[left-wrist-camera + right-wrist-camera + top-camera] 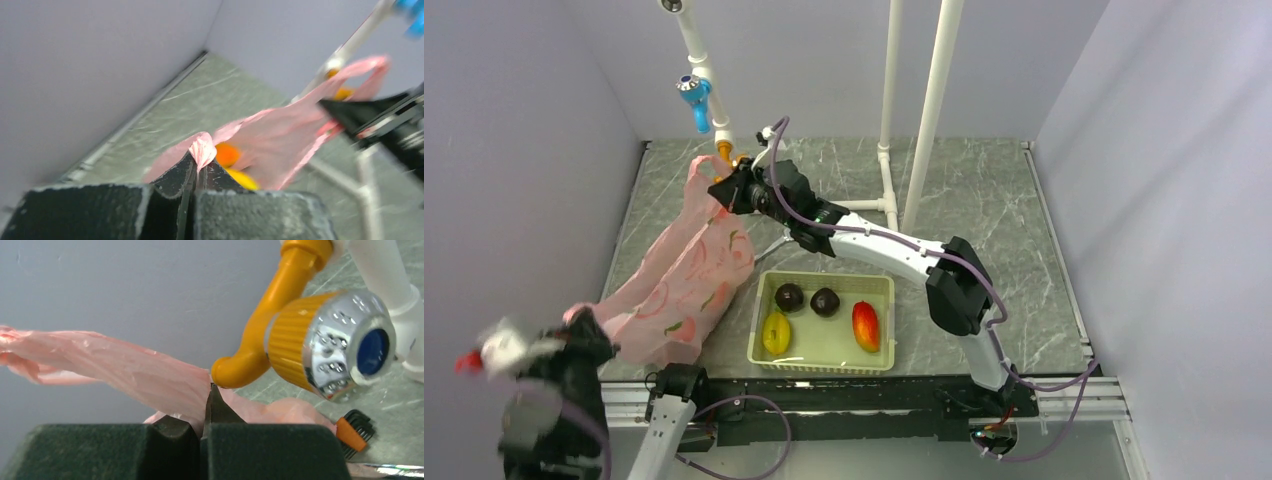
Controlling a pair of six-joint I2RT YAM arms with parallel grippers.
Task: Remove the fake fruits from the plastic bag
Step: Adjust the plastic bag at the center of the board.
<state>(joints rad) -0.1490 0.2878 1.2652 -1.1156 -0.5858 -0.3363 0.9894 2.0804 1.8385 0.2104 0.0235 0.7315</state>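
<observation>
The pink plastic bag (686, 275) hangs stretched between my two grippers, left of the basket. My right gripper (724, 190) is shut on its upper handle (125, 371) at the back, right beside the orange tap. My left gripper (584, 325) is shut on a bunched part of the bag's upper rim at the front left. Green and red shapes are printed on the bag (732, 240). In the left wrist view an orange fruit (227, 154) and a yellow fruit (243, 179) show inside it. A yellow oval fruit (776, 332) lies in the basket.
The pale green basket (824, 362) at the front centre also holds two dark round fruits (789, 297) and a red-orange mango-like fruit (866, 325). An orange tap (260, 340) with a chrome head (345, 347) is next to my right gripper. White pipes (934, 100) stand behind. Grey walls enclose the table.
</observation>
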